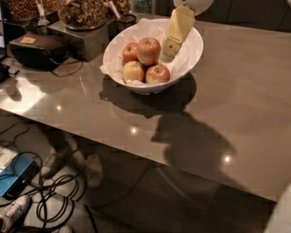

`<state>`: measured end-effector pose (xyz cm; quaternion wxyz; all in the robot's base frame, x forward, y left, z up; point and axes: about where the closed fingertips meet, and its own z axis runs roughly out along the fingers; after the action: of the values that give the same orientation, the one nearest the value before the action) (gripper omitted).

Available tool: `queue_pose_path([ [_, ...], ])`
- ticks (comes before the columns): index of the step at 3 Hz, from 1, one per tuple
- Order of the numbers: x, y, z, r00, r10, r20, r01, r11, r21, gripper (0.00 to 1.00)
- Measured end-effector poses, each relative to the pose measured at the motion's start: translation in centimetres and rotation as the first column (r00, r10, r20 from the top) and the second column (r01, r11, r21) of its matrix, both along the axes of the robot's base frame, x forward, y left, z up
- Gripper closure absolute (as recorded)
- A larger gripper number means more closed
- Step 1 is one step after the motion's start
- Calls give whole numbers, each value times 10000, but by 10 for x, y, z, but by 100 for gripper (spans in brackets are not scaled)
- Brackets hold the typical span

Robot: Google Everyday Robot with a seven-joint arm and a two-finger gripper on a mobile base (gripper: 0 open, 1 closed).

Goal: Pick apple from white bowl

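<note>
The white bowl stands on the grey table at the back centre, lined with crumpled white paper. It holds several apples. The apple, the largest and red-orange, lies on top in the middle. A paler yellow-green apple and a red apple lie in front of it, and a smaller darker red apple lies to its left. My gripper, pale yellow, reaches down from the top to above the bowl's right half. Its tip is just right of the apple, and higher than it.
A black device with a cable lies at the left of the table. Snack jars on a grey box stand behind the bowl's left. The table's front edge runs diagonally. Cables and a blue box lie on the floor.
</note>
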<state>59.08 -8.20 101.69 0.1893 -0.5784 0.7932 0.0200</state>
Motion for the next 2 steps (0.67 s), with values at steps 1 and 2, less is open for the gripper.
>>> queue_pose_path([
  [1,10,6,9,9993,-4,384,-5,9997,224,0],
  [2,24,7,0,9993,-263,271,246,9978,624,0],
])
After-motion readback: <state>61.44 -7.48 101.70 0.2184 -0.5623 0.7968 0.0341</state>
